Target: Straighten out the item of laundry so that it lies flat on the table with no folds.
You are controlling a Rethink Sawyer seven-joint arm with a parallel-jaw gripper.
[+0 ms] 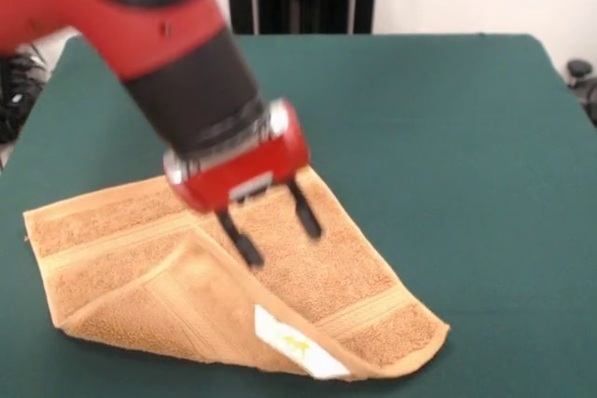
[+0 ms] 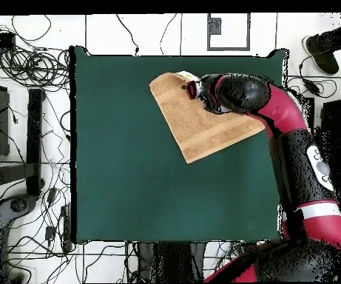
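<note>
Near the front edge of the table (image 1: 448, 118), from the front camera, I see the towel (image 1: 336, 267) lying on the green cloth. It is not flat. One corner is folded over onto the rest, and the folded flap makes a slanted ridge across the near side. A small white tag (image 1: 294, 342) shows on that flap (it has a bit of yellow on it). Pale bands run along the towel near its left side and near its right corner.

My gripper (image 1: 278, 230) hangs well above the towel. Its two black fingers (image 1: 245, 244) are spread apart and they grip nothing. The tips do not touch the cloth.

From the overhead camera, the towel (image 2: 203, 122) sits near the top edge of the table (image 2: 143, 185), toward the right. The red and black arm (image 2: 291, 126) reaches over it from the right side.
</note>
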